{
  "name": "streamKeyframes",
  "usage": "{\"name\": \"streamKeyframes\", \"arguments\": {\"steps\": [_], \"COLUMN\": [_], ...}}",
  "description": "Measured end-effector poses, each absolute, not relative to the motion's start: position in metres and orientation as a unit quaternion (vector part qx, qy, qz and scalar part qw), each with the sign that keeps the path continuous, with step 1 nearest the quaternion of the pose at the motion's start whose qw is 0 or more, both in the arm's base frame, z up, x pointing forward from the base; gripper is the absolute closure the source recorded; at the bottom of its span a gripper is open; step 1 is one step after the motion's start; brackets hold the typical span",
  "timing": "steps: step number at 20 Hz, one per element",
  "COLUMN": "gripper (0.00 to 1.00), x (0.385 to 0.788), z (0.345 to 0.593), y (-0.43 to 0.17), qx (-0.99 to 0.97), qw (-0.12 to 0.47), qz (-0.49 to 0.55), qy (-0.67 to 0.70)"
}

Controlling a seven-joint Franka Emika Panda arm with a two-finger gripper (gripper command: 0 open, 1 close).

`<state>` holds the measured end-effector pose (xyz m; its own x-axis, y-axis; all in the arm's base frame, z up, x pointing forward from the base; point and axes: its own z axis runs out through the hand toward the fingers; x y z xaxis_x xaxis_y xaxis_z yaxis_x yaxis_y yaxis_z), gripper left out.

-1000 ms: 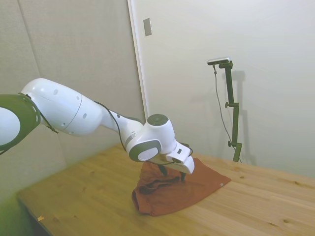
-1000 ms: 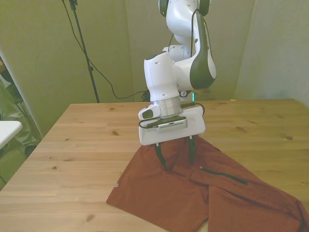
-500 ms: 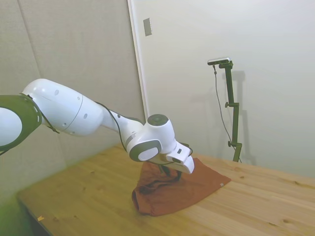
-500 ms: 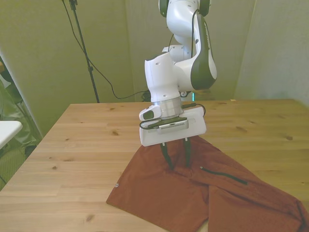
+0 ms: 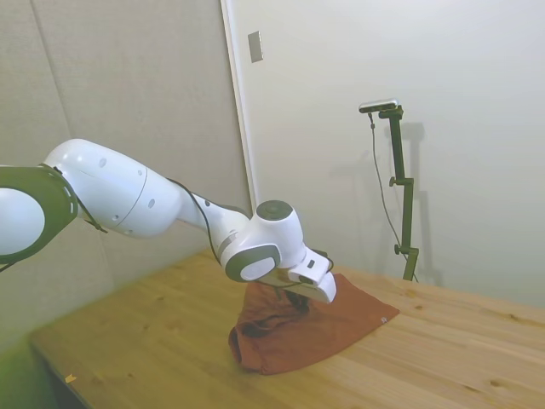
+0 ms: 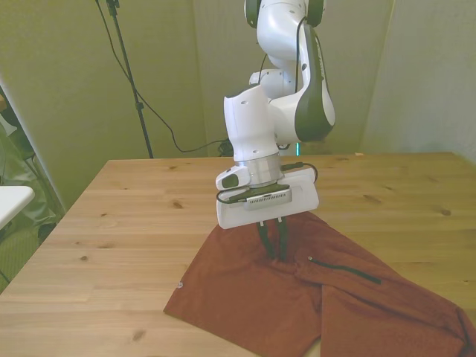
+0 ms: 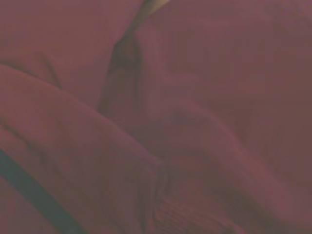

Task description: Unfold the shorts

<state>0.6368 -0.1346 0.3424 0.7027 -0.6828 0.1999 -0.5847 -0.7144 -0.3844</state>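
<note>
The rust-red shorts [image 6: 245, 297] lie on the wooden table [image 6: 134, 216], spreading toward the front view's right and near edge. A dark zip line [image 6: 346, 269] crosses them, and a small pale tag [image 6: 179, 283] sits at the hem on the front view's left. My gripper [image 6: 274, 253] points down onto the shorts near their far edge, its dark fingers drawn close together on a raised fold of fabric. From the side, the shorts [image 5: 315, 328] are bunched under the gripper [image 5: 298, 300]. Blurred red fabric of the shorts [image 7: 195, 97], creased and with a dark strip, fills the wrist view.
Bare wood surrounds the shorts on the front view's left and behind the arm. In the side view bare wood stretches well beyond the bunched end of the shorts. A white surface [image 6: 11, 199] stands off the table at the front view's left.
The fingers have drawn together from wide apart to nearly touching, pinching a fold of the shorts. The hand has stayed over the same spot.
</note>
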Motion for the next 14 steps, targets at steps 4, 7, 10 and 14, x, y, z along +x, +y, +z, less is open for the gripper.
{"name": "streamKeyframes", "arguments": {"steps": [4,7,10,14], "gripper": [1.0,1.0,1.0,1.0], "x": [0.638,0.634,0.623,0.595], "z": [0.347,0.357,0.374,0.401], "y": [-0.131,-0.121,-0.1,-0.047], "qx": [-0.911,-0.912,-0.915,-0.924], "qw": [0.15,0.155,0.163,0.174], "qz": [-0.169,-0.172,-0.176,-0.18], "qy": [0.344,0.338,0.324,0.29]}}
